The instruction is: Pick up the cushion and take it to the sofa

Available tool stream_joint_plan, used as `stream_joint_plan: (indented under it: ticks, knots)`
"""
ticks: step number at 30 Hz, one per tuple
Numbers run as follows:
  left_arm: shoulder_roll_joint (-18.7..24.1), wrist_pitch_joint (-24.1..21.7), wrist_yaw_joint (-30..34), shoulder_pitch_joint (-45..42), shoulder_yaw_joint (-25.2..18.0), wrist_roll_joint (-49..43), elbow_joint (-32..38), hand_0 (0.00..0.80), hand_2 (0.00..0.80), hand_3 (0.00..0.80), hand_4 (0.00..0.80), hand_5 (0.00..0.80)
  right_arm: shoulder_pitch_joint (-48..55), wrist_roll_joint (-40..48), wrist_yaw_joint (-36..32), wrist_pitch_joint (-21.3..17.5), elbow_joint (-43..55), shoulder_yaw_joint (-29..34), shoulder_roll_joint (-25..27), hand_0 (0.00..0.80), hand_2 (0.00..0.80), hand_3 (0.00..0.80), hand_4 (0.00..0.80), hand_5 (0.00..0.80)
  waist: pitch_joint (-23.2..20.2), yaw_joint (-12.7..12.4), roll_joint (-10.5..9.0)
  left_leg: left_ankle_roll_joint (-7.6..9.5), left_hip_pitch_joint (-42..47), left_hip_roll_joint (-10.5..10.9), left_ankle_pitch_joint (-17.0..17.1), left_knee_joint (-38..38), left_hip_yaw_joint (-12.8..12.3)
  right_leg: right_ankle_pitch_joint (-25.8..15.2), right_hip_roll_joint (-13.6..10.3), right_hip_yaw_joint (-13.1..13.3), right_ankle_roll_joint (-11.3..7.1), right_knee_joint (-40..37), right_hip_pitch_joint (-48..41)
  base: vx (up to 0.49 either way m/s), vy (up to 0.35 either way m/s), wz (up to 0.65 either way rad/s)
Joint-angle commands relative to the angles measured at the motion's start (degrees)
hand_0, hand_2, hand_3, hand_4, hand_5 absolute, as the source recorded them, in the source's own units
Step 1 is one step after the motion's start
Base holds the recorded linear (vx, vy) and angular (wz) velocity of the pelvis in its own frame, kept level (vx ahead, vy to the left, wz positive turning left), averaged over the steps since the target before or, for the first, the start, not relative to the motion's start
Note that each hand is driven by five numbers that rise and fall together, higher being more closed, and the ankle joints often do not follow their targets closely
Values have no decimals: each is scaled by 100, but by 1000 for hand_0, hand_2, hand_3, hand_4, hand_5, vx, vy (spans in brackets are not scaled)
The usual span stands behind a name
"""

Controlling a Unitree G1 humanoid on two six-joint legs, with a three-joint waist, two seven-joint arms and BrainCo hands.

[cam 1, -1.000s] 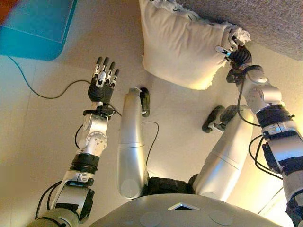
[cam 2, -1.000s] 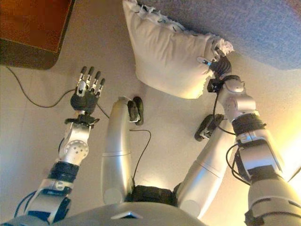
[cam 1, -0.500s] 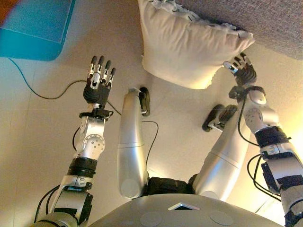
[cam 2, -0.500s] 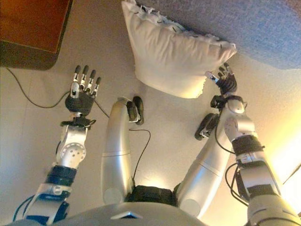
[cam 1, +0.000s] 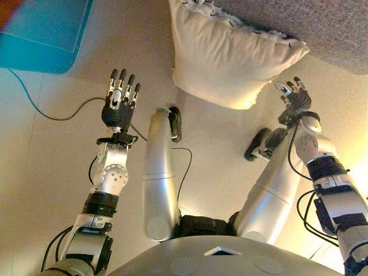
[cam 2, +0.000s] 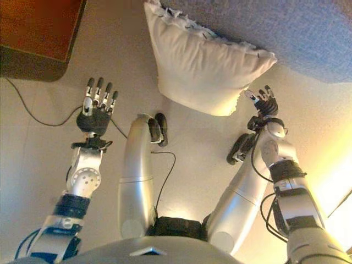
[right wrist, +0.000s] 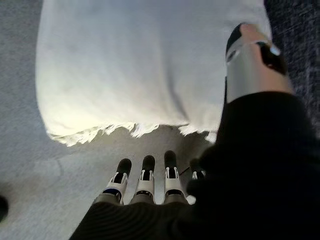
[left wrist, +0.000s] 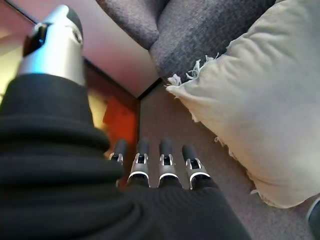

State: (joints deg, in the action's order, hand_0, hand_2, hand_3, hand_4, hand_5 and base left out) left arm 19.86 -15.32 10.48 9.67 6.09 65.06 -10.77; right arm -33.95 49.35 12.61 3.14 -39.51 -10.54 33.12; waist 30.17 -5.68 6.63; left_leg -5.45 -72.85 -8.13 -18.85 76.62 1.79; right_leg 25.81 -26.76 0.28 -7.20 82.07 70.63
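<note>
A cream cushion with a frayed fringe leans against the front of the grey sofa, its lower edge resting on the floor. It also shows in the left wrist view and the right wrist view. My right hand is open and empty, just below the cushion's right corner and apart from it. My left hand is open and empty, raised over the floor to the left of the cushion.
A low dark wooden table stands at the far left. The beige floor spreads out under both arms.
My right hand came away from the cushion's right corner and drew back down and to the right. The cushion stays against the sofa. The left hand barely moved.
</note>
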Motion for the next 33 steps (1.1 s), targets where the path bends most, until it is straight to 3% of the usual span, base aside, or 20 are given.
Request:
stream_joint_plan:
  ticks: [1,10,20,26,30,31,32,33]
  knots:
    - [118,-38,174,115,109,177,234,0,0,0,0,0,-410,447,-58,40,-498,154,112,0,0,0,0,0,-42,-116,180,41,263,-23,-200,-269,-350,-584,39,102,281,-422,-91,9,-18,12]
    - [264,216,470,50,224,224,488,0,0,0,0,0,-1285,1072,-860,34,-1802,310,508,0,0,0,0,0,-43,-360,344,63,134,106,-232,-69,-340,-462,-124,109,312,-126,14,7,-22,14]
    - [445,450,635,-161,86,333,691,0,0,0,0,0,-1580,1388,-1513,331,-2369,340,762,0,0,0,0,0,-43,-520,402,62,-23,192,-297,217,-311,-313,-226,105,364,220,70,13,-28,14]
    - [465,584,639,-197,33,328,836,0,0,0,0,0,-1885,892,-1782,330,-2367,129,801,0,0,0,0,0,-50,-584,438,55,-113,246,-297,298,-303,-273,-241,126,372,302,110,4,-6,2]
    - [516,696,661,-267,-52,354,905,0,0,0,0,0,-2059,-109,-1769,338,-2222,-273,837,0,0,0,0,0,-70,-641,423,42,-164,246,-291,345,-293,-257,-273,107,387,342,121,4,-14,5]
    - [530,727,676,-295,-92,359,934,0,0,0,0,0,-2064,-236,-1784,381,-2187,-354,878,637,637,637,637,637,-68,-650,416,41,-176,240,-286,360,-287,-252,-276,105,392,358,121,3,-19,10]
    - [538,752,693,-319,-123,359,958,0,0,0,0,0,-2071,-274,-1784,363,-2167,-423,920,800,800,800,800,800,-63,-655,413,39,-182,233,-283,370,-281,-247,-280,102,393,377,123,3,-23,11]
    - [544,751,718,-336,-132,363,956,0,0,0,0,0,-2081,-247,-1800,329,-2171,-469,950,800,800,800,800,800,-62,-659,410,40,-187,230,-285,380,-275,-243,-283,99,393,383,120,3,-25,13]
